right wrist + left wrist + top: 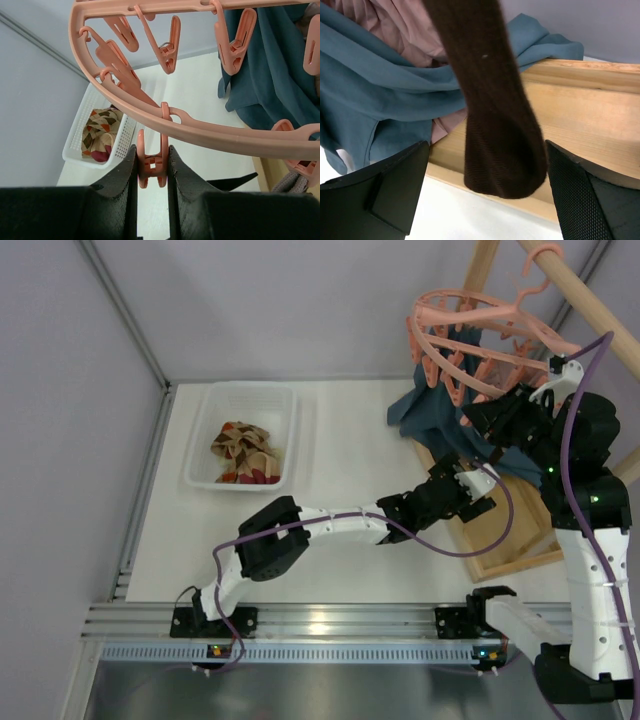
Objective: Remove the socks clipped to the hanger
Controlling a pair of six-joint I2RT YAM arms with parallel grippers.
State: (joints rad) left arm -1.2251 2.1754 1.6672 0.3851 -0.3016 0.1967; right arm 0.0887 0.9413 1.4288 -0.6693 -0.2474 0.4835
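The hanger (225, 136) is smooth, slightly glossy plastic; the dark sock (495, 125) is ribbed knit; the base board (590, 105) is matt wood.

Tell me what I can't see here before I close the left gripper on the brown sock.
- Left wrist: brown sock runs off the top edge; its clip is out of frame.
- Top view: sock lost among the dark arms under the hanger.
- Right wrist: right gripper pinches a clip; its fingers cover the clip's sides, so whether it holds the sock is unclear.
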